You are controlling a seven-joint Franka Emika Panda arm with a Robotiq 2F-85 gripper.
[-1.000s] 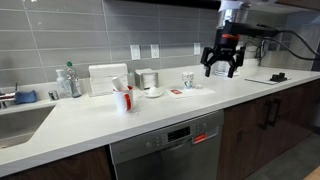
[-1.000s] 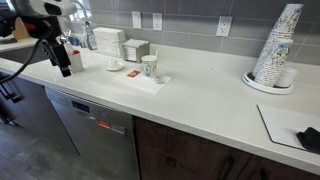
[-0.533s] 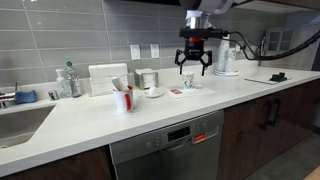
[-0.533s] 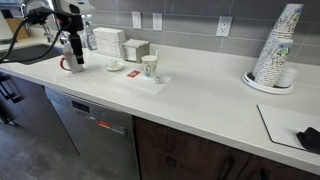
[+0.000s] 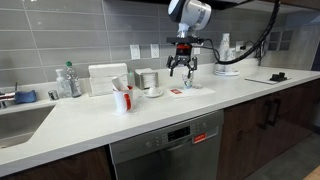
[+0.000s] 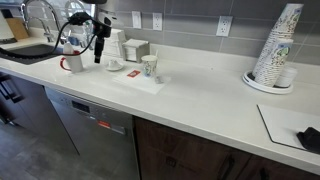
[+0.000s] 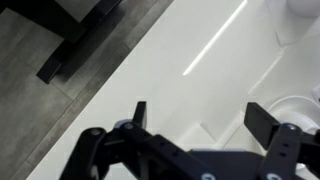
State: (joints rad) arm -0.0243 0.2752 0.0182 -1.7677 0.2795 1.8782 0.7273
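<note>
The paper cup (image 5: pixel 187 80) stands on the bench (image 5: pixel 90 122), near a saucer (image 5: pixel 153 93). I've swung my tool (image 5: pixel 181 71) in along the bench. It now hovers near the cup, jaws spread wide, holding nothing.

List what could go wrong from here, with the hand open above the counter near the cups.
1. The hand hangs with its jaws wide open. Lowered carelessly, a finger may tip the light paper cup.
2. The red and white mug, with things sticking out of it, stands close by. A sideways sweep might knock it over.
3. The saucer lies between mug and cup and could be clipped.
</note>
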